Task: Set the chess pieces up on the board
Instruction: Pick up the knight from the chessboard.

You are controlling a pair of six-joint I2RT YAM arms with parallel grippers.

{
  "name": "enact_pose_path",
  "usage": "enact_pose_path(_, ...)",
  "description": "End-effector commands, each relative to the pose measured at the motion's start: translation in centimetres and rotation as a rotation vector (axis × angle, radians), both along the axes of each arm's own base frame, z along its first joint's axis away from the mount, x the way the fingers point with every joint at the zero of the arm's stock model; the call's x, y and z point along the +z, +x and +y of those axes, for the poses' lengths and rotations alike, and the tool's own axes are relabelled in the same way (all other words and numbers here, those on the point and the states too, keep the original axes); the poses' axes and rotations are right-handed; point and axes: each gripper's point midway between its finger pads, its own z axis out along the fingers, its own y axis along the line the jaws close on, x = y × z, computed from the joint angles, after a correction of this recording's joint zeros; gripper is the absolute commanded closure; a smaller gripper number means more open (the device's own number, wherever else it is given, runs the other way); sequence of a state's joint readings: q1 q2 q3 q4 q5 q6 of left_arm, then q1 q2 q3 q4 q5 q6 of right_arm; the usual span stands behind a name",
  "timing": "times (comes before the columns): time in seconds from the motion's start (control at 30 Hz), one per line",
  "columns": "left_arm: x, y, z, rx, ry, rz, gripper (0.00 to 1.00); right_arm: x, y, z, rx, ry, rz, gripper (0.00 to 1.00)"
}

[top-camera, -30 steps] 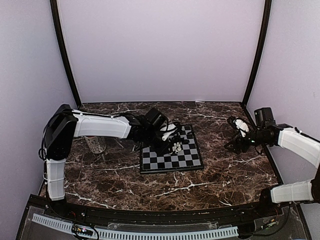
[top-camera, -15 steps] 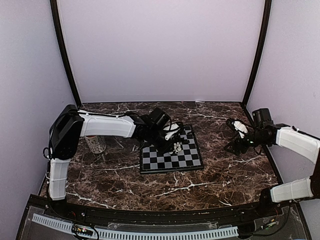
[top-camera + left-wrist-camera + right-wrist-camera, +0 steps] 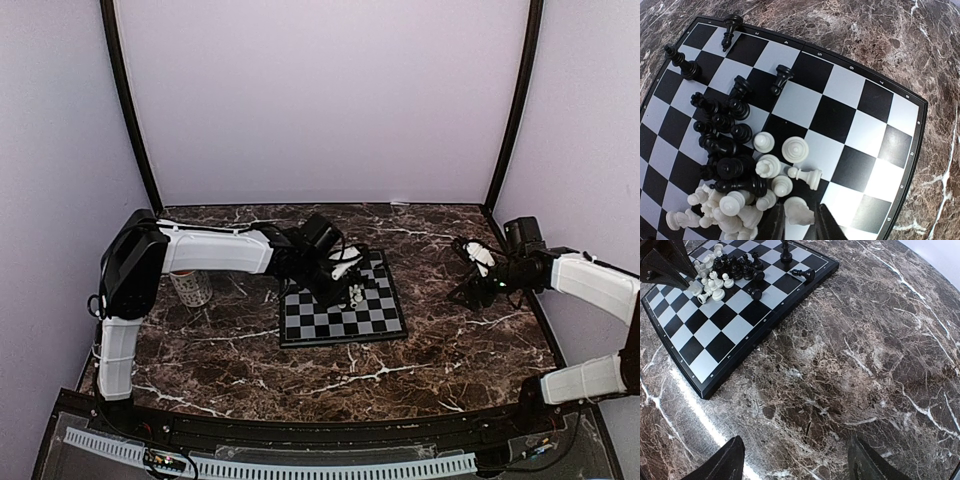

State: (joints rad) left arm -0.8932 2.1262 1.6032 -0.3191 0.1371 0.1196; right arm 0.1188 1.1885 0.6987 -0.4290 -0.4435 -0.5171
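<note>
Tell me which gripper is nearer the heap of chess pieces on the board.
Left. The left gripper is at the edge of the heap, over the board, its fingers either side of a white piece. The right gripper hangs open above the tabletop, off the board's side.

We find the overhead view evenly and softly lit, its pale walls (image 3: 320, 100) bright, with no hard shadows. Detail is low, so the chess pieces (image 3: 352, 292) on the board (image 3: 320, 322) merge into a small pale clump. In the left wrist view the light is strong and the focus crisp: white pieces gleam, black ones carry small highlights, and the board's edges bow with lens distortion. In the right wrist view a pale glare streaks the glossy worktop (image 3: 865, 365) at lower left, and the fingers (image 3: 722, 462) at the bottom edge are dark, soft-edged shapes.
</note>
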Motion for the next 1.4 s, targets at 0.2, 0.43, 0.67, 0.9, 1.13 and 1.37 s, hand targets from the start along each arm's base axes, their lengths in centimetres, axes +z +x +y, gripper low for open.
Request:
enact_pose_path(0.2, 0.2, -0.4, 0.5, -0.024, 0.037, 0.010, 0.72, -0.1, 0.5, -0.1, -0.004, -0.009, -0.017, 0.28)
enact_pose_path(0.43, -0.1, -0.7, 0.7, -0.037, 0.044, 0.018, 0.75, -0.2, 0.5, -0.1, -0.005, -0.010, -0.013, 0.28)
enact_pose_path(0.67, 0.0, -0.5, 0.8, -0.016, 0.047, 0.013, 0.87, -0.3, 0.6, -0.2, -0.007, -0.013, -0.012, 0.28)
enact_pose_path(0.9, 0.7, -1.1, 0.9, -0.016, 0.044, 0.052, 0.97, -0.4, 0.6, -0.1, -0.005, -0.012, -0.010, 0.28)
enact_pose_path(1.13, 4.5, -2.8, 2.9, 0.036, -0.013, 0.066, 0.99, -0.5, 0.7, -0.1, -0.004, -0.012, -0.006, 0.28)
enact_pose_path(1.37, 5.9, -5.2, 6.5, 0.132, -0.037, 0.089, 0.99, -0.7, 0.6, 0.0, -0.001, -0.016, 0.002, 0.28)
